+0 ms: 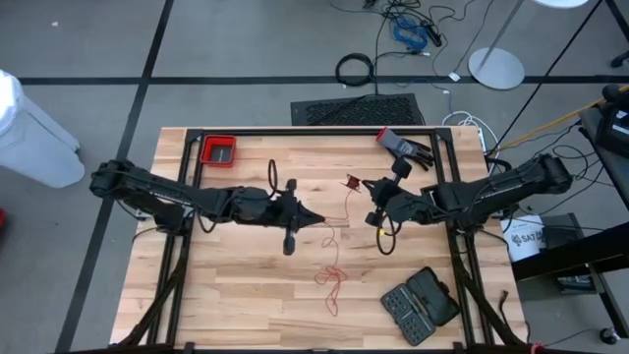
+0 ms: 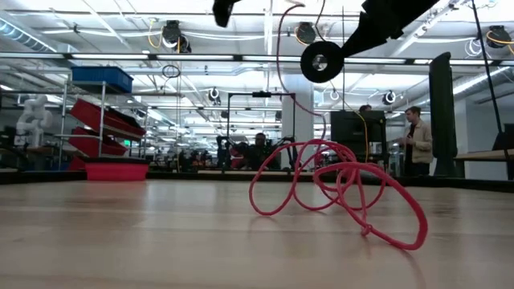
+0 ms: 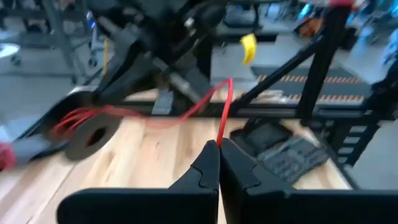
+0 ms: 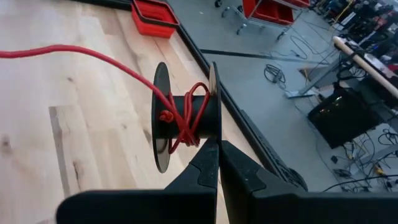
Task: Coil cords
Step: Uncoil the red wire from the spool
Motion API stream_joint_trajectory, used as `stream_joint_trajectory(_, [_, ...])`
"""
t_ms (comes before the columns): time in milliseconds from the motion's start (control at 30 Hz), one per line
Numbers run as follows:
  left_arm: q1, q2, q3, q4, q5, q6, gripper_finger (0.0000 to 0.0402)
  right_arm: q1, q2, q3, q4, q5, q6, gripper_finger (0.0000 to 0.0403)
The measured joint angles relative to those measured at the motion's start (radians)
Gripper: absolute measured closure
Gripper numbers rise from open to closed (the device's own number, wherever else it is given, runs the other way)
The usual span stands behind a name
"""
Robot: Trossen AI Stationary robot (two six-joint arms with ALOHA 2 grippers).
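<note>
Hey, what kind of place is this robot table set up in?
Most likely a large robotics lab or industrial workshop. Beyond the wooden table the low view shows a long open hall with ceiling strip lights, shelving holding red bins, and people standing at other workstations.

Room: grey floor [image 1: 246,39] crossed by dark lines; pale butcher-block wooden counter [image 1: 246,285]; black perforated floor mat [image 1: 359,109]; blue-topped shelving rack [image 2: 100,112] holding red bins; bright ceiling strip lights [image 2: 96,24]; people standing far back.
</note>
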Motion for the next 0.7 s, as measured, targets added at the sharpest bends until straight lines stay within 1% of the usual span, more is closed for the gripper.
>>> stream_joint_trajectory(233, [-0.007,0.130,0.000,0.162,0.090,0.000,0.0402,-0.004,0.001,0.000,0.003,0.012,-0.004,0.0403])
stream_joint_trajectory(333, [-0.006,0.189,0.000,0.201,0.111,-0.002,0.0402,-0.004,-0.001,0.000,0.005,0.012,-0.004,0.0403])
stream_joint_trajectory(533, [0.007,0.275,0.000,0.227,0.114,-0.064,0.0402,-0.004,-0.001,0.001,0.005,0.012,-0.024,0.0403])
stream_joint_trajectory(700, [0.024,0.325,0.000,0.220,0.117,-0.079,0.0402,0.009,-0.002,0.054,-0.008,0.000,-0.024,0.0403])
